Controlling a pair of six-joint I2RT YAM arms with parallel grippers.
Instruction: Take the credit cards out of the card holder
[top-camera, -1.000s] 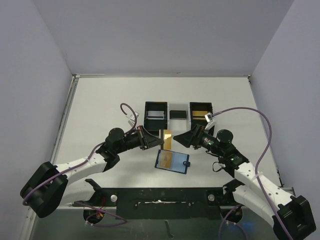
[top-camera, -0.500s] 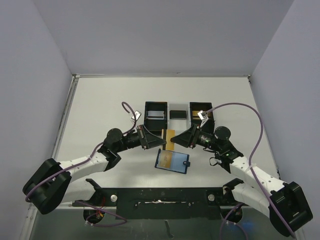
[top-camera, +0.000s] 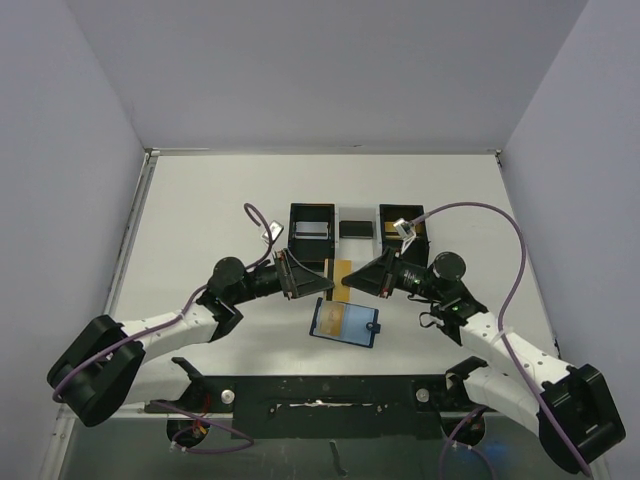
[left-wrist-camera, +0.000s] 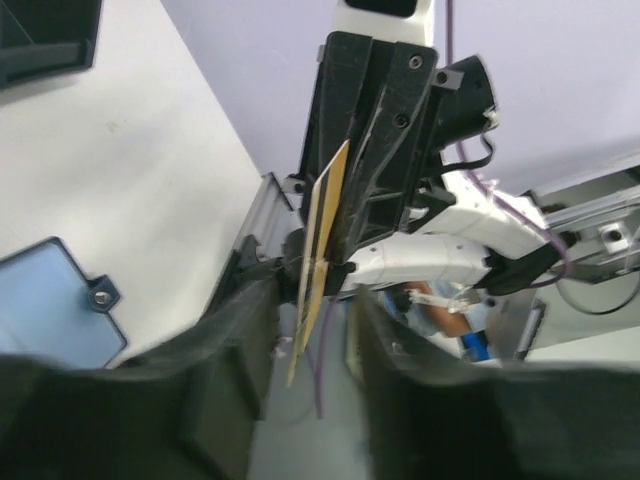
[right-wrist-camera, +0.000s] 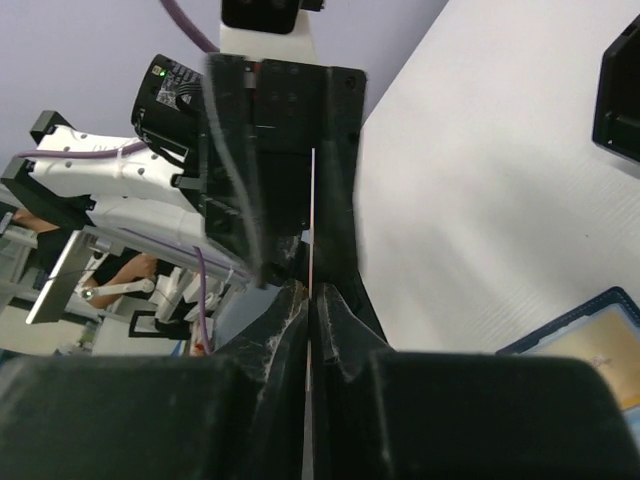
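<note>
Credit cards are partly out of the small flat dark blue bifold card holder (top-camera: 346, 322), which lies open on the white bench (top-camera: 200, 220) near the hands. One thin gold rectangular card (top-camera: 340, 277) stands on edge in the air just beyond it, between the two hands. The right hand (top-camera: 362, 277) is clamped shut on it. The left hand (top-camera: 303, 277) has its fingers slightly parted around the card's other end, seemingly not pinching.

A silver-grey card (top-camera: 311, 229) lies in a black square box (top-camera: 293, 240), and a dark card (top-camera: 355, 229) lies on the white tray (top-camera: 355, 211). A tan face shows inside the holder, so likely one card remains.

Only the left wrist view shows the gap at the left fingers (left-wrist-camera: 230, 380). Only the right wrist view shows the right fingers (right-wrist-camera: 270, 340) pressed on the card's edge.
</note>
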